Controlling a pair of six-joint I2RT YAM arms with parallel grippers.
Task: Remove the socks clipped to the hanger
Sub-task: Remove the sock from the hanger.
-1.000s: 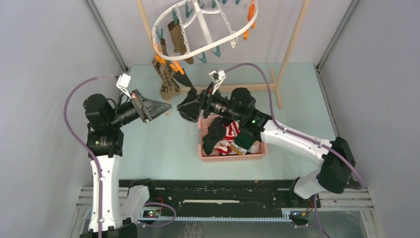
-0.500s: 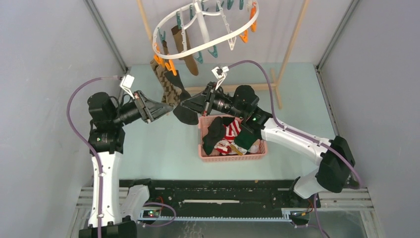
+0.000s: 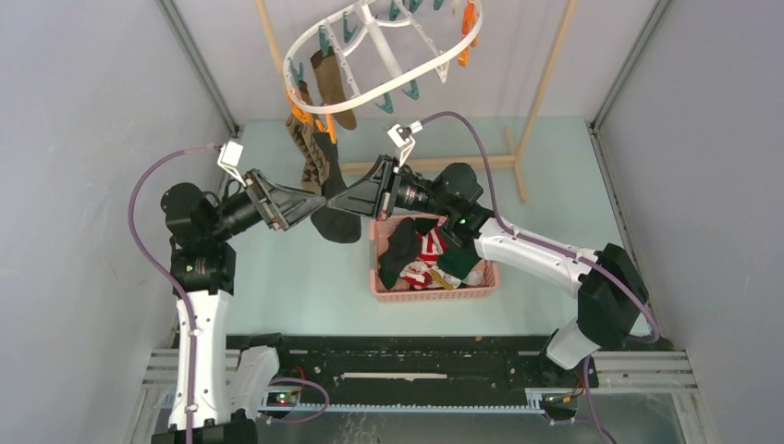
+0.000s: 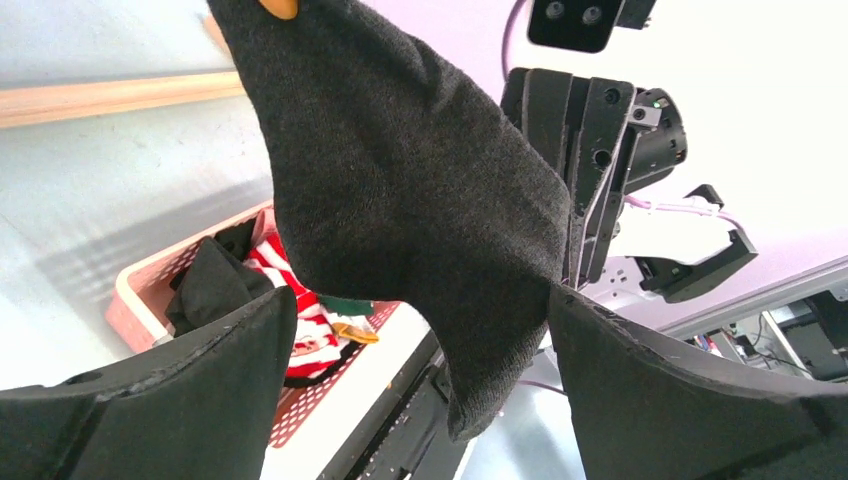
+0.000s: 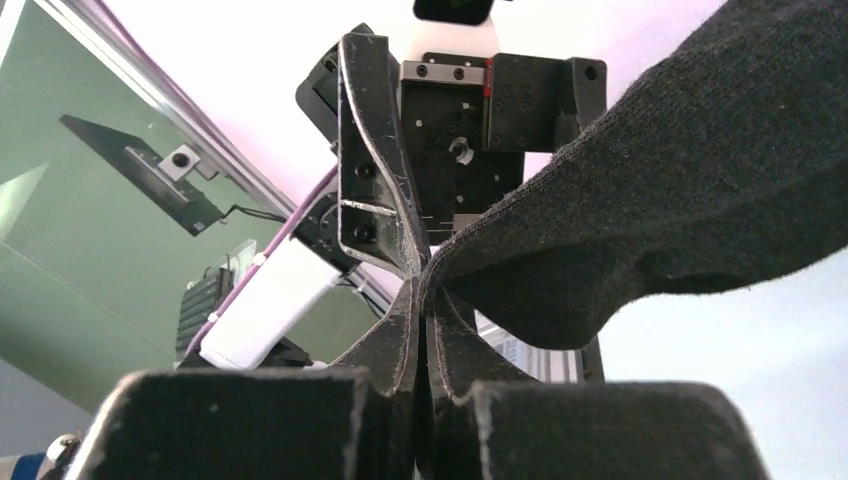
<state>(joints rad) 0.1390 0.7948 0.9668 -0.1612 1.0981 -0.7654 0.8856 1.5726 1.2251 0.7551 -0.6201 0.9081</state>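
Inside the wide-spread left gripper [image 4: 415, 305] hangs the black sock [image 4: 400, 170] (orange clip [image 4: 277, 7] atop), pinched by the right gripper [image 5: 425, 290].

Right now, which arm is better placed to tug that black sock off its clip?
Probably right. The right pincer is shut on the black sock; the left pincer stands open around it, gripping nothing.

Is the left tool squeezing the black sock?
No, the left tool is wide open, its jaws standing far apart with the black sock hanging between them.
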